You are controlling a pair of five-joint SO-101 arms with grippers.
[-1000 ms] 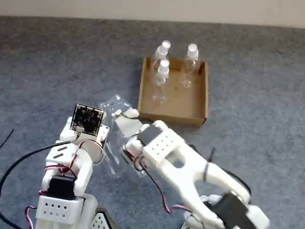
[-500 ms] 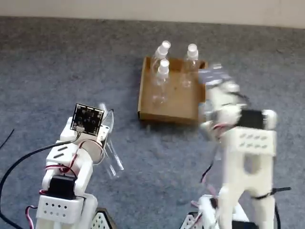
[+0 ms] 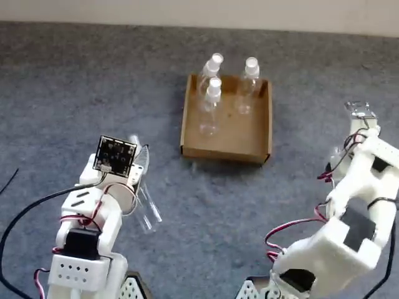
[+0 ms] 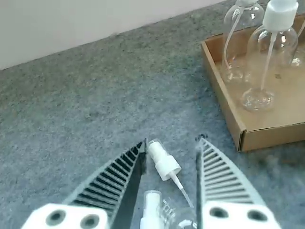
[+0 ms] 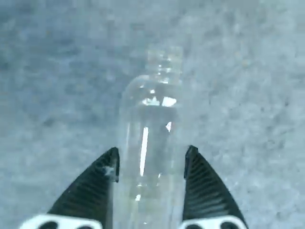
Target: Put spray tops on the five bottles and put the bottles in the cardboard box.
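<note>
Surface: grey carpet [image 3: 75, 75] as the tabletop, with a pale wall strip [image 3: 187, 9] along the far edge.

Left side: the left gripper [image 4: 170, 145] hung well above the carpet, fingers part open and holding nothing. A loose spray top [image 4: 164, 164] lay on the carpet, seen between the fingers, touching neither, its dip tube pointing toward the near side. A second spray top [image 4: 151, 210] lay nearer to the arm. Just beside it was what looked like the threaded neck of a clear bottle [image 3: 149, 210] lying on its side. I could not tell whether that bottle and top were joined.

Centre, far: the cardboard box [image 3: 224, 154] sat open. Three capped bottles stood upright inside, two toward its far left corner [image 3: 212, 65] [image 3: 211, 103] and one toward its far right [image 3: 248, 81]. The near half of the box floor was bare.

Right side: the right gripper [image 5: 152, 151] was well to the right of the box. Its fingers were starting to open above the body of an uncapped bottle [image 5: 152, 109]. The open threaded neck pointed away from the wrist, with carpet beyond it.

Progress, as judged: three of five bottles were topped and boxed. Two were left, the one under the right gripper and the one by the left arm. Both spare tops lay on the left side, well apart from the bottle on the right. Bottle and top would have to be brought together before capping, then both bottles boxed.
</note>
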